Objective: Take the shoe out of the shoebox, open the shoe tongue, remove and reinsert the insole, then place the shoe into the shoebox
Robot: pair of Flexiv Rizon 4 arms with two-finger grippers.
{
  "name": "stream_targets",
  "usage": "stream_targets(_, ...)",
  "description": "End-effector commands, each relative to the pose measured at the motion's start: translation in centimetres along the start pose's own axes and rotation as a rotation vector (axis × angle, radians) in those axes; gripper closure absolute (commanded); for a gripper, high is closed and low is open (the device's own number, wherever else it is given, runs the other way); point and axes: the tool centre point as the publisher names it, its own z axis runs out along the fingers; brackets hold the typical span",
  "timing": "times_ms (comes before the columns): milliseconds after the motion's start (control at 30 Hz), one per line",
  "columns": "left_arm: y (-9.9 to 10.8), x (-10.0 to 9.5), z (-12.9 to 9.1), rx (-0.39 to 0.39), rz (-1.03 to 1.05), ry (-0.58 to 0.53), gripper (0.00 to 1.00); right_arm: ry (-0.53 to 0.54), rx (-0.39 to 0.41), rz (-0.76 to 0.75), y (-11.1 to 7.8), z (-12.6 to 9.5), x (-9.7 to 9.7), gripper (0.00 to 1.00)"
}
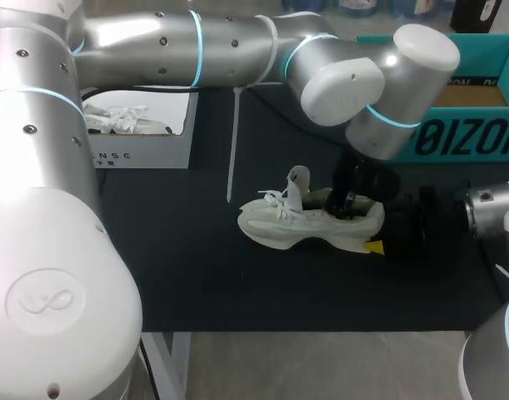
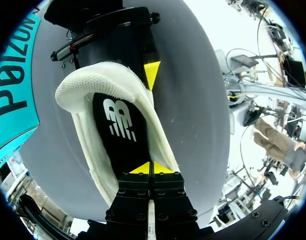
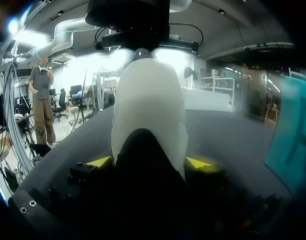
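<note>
Dark matting covers the counter (image 1: 196,283), with a busy workshop beyond it.

1. Left arm (image 1: 154,50): enters from the left side and extends past the middle of the counter, its wrist turned down over the shoe.
2. Right arm (image 1: 487,208): sits low at the right edge, level with the shoe's heel.
3. Teal shoebox (image 1: 479,125): stands open at the far right corner. A white box (image 1: 146,142) stands at the far left.
4. Shoe (image 1: 296,229): a pale sneaker resting sole-down and upright near the middle of the counter, outside both boxes. Its long axis runs side to side across the counter, toe toward the left arm's base, heel toward the right arm. The tongue (image 1: 297,183) stands raised above the laces.
5. Insole (image 2: 122,135): black, lying inside the shoe, visible through the collar opening.
6. Left fingers (image 2: 141,169): lowered into the collar opening, yellow tips pressed together directly on the insole. Whether any insole material is pinched between them cannot be determined.
7. Right fingers (image 3: 199,163): spread to the heel's width, one yellow tip against each side of the heel, clamping the shoe from behind. One tip (image 2: 151,75) shows beside the heel in the left wrist view.
</note>
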Motion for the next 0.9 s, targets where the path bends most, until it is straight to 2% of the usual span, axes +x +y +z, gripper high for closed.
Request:
stream_targets(33,0.00,0.04,0.03,0.000,0.001,-0.001,1.00,0.001,0.002,0.001,-0.39,0.35,-0.01,1.00)
stream_targets(667,0.00,0.04,0.03,0.000,0.001,-0.001,1.00,0.001,0.002,0.001,-0.39,0.35,-0.01,1.00)
stream_targets(767,-0.17,0.45,0.40,0.058,0.019,-0.027,1.00,0.001,0.002,0.001,-0.39,0.35,-0.01,1.00)
stream_targets(900,-0.41,0.71,0.78,0.094,0.014,-0.033,1.00,0.001,0.002,0.001,-0.39,0.35,-0.01,1.00)
